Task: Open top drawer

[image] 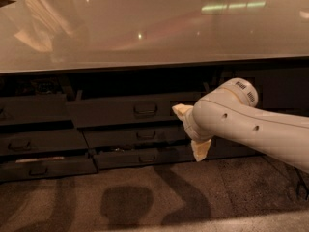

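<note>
Top drawer, directly beneath the glossy countertop, above two shallower drawer fronts; loop handle at centre. Gripper in front of the drawer's right end, jaws spread wide, holding nothing; white arm extends from right.

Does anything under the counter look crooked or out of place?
Yes. The drawer fronts are not flush: the top drawer and the shallower drawers below it stand out unevenly, with dark gaps between. The gripper, open and empty, is beside the top drawer's handle, not touching it.
</note>
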You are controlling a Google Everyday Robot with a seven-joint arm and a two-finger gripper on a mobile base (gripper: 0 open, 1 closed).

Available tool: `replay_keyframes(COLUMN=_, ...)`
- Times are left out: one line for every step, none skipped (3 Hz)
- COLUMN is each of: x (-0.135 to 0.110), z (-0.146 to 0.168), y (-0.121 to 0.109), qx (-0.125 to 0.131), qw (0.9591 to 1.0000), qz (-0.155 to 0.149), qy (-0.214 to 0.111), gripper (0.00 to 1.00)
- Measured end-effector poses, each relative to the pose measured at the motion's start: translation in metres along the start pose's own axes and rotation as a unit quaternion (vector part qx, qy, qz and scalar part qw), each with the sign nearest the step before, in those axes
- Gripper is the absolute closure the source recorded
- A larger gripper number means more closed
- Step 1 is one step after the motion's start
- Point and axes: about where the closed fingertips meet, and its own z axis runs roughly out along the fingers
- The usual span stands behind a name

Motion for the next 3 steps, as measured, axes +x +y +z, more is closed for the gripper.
replay_keyframes(x=0.0, z=-0.002, y=0.0, qx=0.001, qw=1.0, qz=0.0, qy=0.0, gripper=0.0)
replay_keyframes(x=0.01, z=-0.005, y=-0.011, qx=0.002, qw=0.9999, qz=0.014, qy=0.0, gripper=0.0)
replay_keyframes(x=0.04, z=0.003, y=-0.031, qx=-0.018, qw=0.9984, qz=0.054, qy=-0.006, gripper=0.0)
